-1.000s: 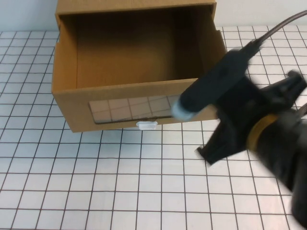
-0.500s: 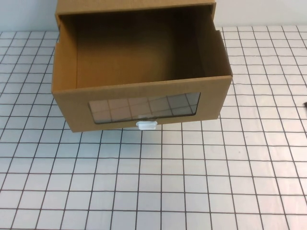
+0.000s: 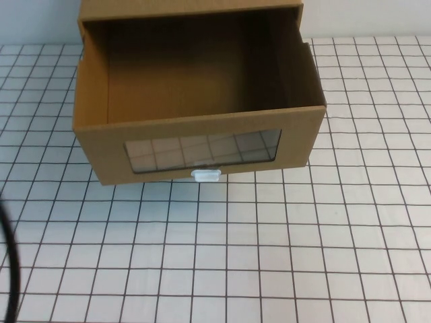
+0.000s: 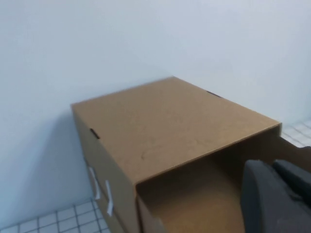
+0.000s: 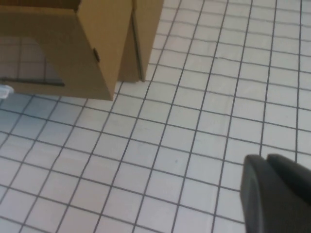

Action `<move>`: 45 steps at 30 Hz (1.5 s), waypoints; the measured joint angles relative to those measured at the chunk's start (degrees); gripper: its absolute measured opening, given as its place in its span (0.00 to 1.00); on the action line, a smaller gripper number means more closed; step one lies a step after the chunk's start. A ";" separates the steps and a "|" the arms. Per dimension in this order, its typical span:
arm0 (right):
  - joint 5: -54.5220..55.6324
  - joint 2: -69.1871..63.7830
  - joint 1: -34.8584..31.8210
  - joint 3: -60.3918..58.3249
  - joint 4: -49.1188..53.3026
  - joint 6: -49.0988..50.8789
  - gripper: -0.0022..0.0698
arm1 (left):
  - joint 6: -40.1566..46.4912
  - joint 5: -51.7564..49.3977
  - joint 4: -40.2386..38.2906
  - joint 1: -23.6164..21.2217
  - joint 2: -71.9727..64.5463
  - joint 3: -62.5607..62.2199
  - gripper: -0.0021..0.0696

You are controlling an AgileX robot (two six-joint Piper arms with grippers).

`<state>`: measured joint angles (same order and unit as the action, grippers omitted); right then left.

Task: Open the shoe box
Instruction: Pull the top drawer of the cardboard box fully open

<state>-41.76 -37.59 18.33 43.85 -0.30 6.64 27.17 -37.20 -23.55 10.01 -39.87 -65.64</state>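
The right claw [image 5: 269, 187], shut and empty, hangs above the worktop [image 5: 194, 121] right of the box [image 5: 114, 48]. The left claw [image 4: 272, 194] hangs beside the box; state cannot be told. The drawer [image 3: 202, 124] stands pulled out, far centre. Opening appears complete; next: park both arms.

Table [image 3: 269, 256] before the shoe box [image 3: 303, 134] lies bare and passable. Its drawer [image 3: 188, 67] stands open-topped, reachable from above. Black cable [image 3: 10, 269] crosses the near-left corner.
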 joint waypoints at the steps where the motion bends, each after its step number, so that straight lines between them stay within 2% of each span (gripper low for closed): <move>1: 1.61 2.83 0.00 -1.77 -0.28 0.00 0.01 | 0.15 2.84 -0.04 0.00 3.94 3.92 0.03; 6: 7.27 14.95 0.00 -10.77 -1.01 0.00 0.01 | 0.14 12.52 -0.41 0.00 21.77 24.99 0.03; 12: 9.99 23.76 0.00 -15.73 -1.03 0.00 0.01 | 0.14 16.96 -0.41 0.00 38.75 42.97 0.03; 17: 10.25 24.43 0.00 -17.42 -1.78 0.00 0.01 | 0.14 21.82 -0.53 0.00 40.67 52.11 0.03; 26: 11.70 24.43 0.00 -17.88 -3.18 0.00 0.01 | 0.14 41.98 -1.00 0.00 39.01 65.42 0.03; 30: 11.85 24.43 0.00 -17.88 -3.23 0.00 0.01 | 0.14 42.16 -1.14 0.00 39.01 67.06 0.03; 39: 11.35 24.43 0.00 -17.88 -3.32 0.00 0.01 | 0.14 32.71 -1.14 0.00 39.01 67.08 0.03; 45: 8.81 24.43 0.00 -17.88 -3.32 0.00 0.01 | 0.14 30.93 -1.14 0.00 39.01 67.17 0.03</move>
<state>-32.95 -13.16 18.33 25.97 -3.62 6.64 27.31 -6.27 -24.69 10.01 -0.86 1.53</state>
